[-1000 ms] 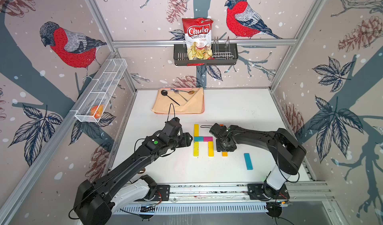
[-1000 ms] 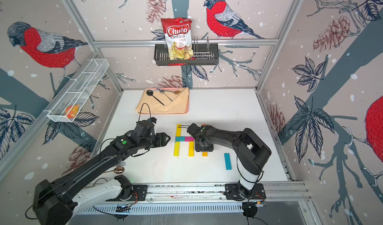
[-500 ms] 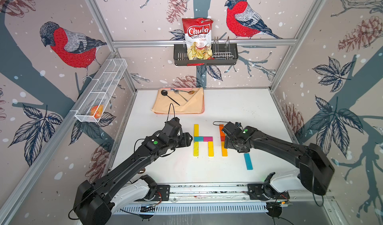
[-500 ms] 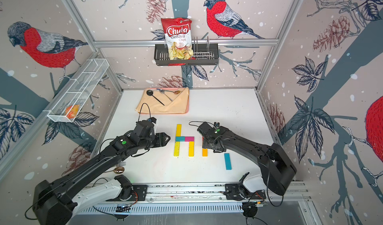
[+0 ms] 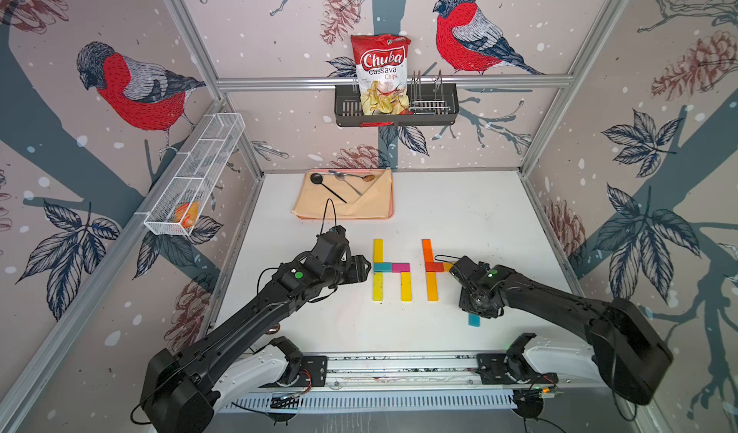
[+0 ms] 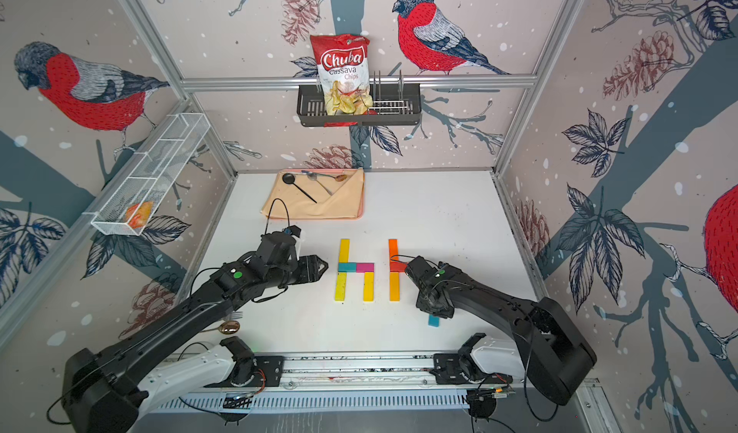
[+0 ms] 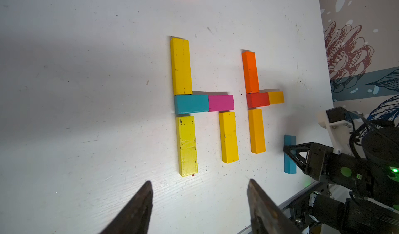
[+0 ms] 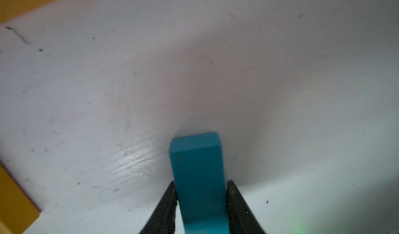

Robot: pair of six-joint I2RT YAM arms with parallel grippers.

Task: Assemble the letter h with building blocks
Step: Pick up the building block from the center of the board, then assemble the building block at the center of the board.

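- The building blocks (image 5: 400, 267) are small flat bars in plain colours. They lie on the white table (image 5: 459, 211) in two groups side by side.
- The left group makes an h. A long yellow block (image 7: 181, 66) sits at the far end. A short teal block (image 7: 191, 104) and a short magenta block (image 7: 221, 102) touch end to end as the crossbar. Two more yellow blocks (image 7: 186, 146) form the near legs.
- In the right group, a long orange block (image 7: 250, 72) lies far. A short red block (image 7: 258, 100) sits below it, with a short amber block (image 7: 276, 97) touching its right end. A long amber block (image 7: 256, 130) runs toward the near side.
- The blue block (image 8: 198, 168) lies apart from the others, near and to the right of the right group.
- The left arm (image 5: 259, 315) stretches diagonally from the near-left corner toward the middle of the table.
- The left gripper (image 7: 199, 181) points right at the left group, just left of the teal block. Its fingers are spread wide with nothing between them.
- The right arm (image 5: 559, 303) comes in from the near right, and its wrist is bent so that the right gripper (image 8: 201, 182) points down at the table.
- The right gripper's fingers (image 8: 170, 198) press on the two long sides of the blue block, pinching it across its width.
- In both top views only the near end of the blue block shows past the gripper. The block is still on the table.
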